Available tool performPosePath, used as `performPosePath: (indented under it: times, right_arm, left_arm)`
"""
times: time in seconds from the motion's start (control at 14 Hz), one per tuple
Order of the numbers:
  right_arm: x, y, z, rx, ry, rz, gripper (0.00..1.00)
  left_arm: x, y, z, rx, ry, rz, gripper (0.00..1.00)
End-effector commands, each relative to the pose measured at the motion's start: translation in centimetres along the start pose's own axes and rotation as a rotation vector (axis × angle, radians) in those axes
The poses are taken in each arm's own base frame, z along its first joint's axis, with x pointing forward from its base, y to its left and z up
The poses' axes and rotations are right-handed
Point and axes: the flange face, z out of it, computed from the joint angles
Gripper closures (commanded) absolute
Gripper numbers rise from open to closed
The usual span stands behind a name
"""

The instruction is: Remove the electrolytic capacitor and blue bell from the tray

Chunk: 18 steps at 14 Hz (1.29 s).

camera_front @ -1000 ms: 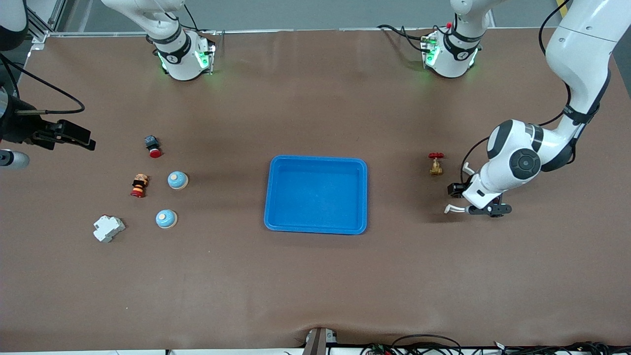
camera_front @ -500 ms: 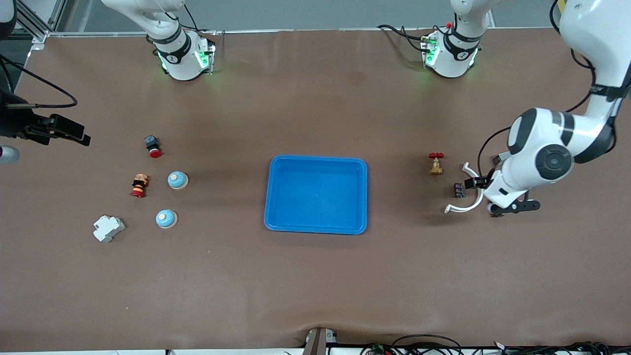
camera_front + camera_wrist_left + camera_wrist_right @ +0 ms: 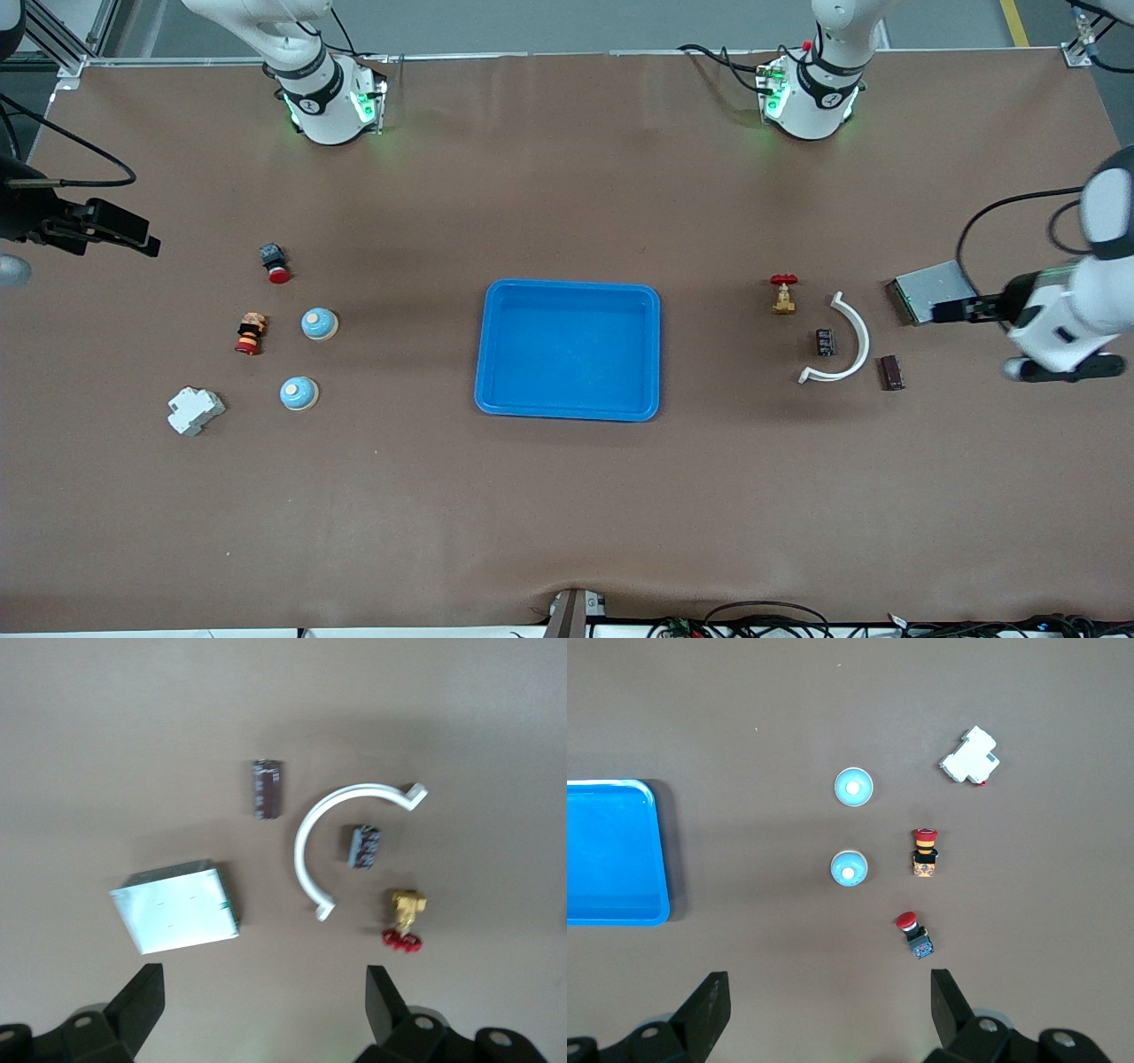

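Left gripper (image 3: 261, 1014) is seen spread wide and holding nothing, held up at the left arm's end of the table; in the left wrist view its two dark fingers (image 3: 142, 1001) frame bare table just off a grey flat module (image 3: 921, 291).

Electrolytic capacitor (image 3: 825, 342) is noted lying on the table, well apart from the tray (image 3: 568, 409), tucked inside the curve of a white clip (image 3: 849, 341). Its long axis is judged to run roughly toward and away from the front camera. A second dark cylinder (image 3: 890, 372) lies outside the clip's curve, and a brass valve (image 3: 783, 295) with a red wheel is farther from the front camera.

Tray is seen bare. Two blue bells (image 3: 319, 323) (image 3: 299, 392) rest on the table toward the right arm's end, the second nearer the front camera.

Right gripper (image 3: 828, 1014) is likewise spread and unladen, waiting above that end.

No task part is left in the tray; the removal is judged complete.
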Motion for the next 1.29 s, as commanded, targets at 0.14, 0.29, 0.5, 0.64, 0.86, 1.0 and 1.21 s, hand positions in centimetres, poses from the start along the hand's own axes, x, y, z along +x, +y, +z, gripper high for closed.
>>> performPosePath:
  times: [0.14, 0.29, 0.5, 0.64, 0.86, 1.0, 1.21]
  right_arm:
    - [-0.4, 0.1, -0.7, -0.015, 0.016, -0.008, 0.00]
    - [-0.2, 0.3, -1.3, -0.046, 0.058, -0.009, 0.00]
    - [-0.4, 0.4, -2.0, -0.057, 0.082, -0.008, 0.00]
    - [-0.7, 0.4, -2.4, -0.056, 0.091, -0.006, 0.00]
    - [-1.0, 0.9, -3.0, -0.055, 0.110, 0.004, 0.00]
    - [-1.1, 1.3, -3.2, -0.053, 0.120, 0.011, 0.00]
    - [-1.1, 1.2, -3.2, -0.050, 0.120, 0.011, 0.00]
  left_arm:
    - [-3.3, -7.9, -7.5, -0.053, 0.027, 0.020, 0.00]
    - [-5.5, -7.6, -10.9, -0.017, 0.078, 0.001, 0.00]
    - [-8.3, -5.5, -14.6, -0.013, 0.139, -0.008, 0.00]
    - [-9.3, -4.1, -15.8, 0.001, 0.155, 0.000, 0.00]
    - [-10.2, 0.6, -17.2, 0.042, 0.172, 0.015, 0.00]
    - [-10.3, 1.3, -17.4, 0.026, 0.175, -0.005, 0.00]
    - [-10.3, 3.0, -18.5, 0.028, 0.202, 0.017, 0.00]
